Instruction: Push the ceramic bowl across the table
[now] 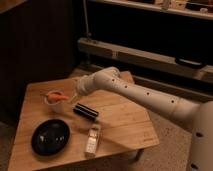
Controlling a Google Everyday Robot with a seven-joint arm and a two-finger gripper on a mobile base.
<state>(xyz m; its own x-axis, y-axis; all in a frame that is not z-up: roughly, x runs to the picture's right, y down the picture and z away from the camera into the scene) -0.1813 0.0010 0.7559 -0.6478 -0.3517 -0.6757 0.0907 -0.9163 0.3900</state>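
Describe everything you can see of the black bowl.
The black bowl is wide, shallow, round and glossy, plate-like, looking ceramic. It sits upright on the table, near its lower-left corner in view, touching only the tabletop. The gripper is apart from it, by the small white bowl.

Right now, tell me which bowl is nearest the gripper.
The small white bowl with orange pieces, beside the gripper; the black bowl lies farther off.

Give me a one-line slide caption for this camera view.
Gripper beside the small white bowl; black ceramic bowl sits apart, untouched, on the table.
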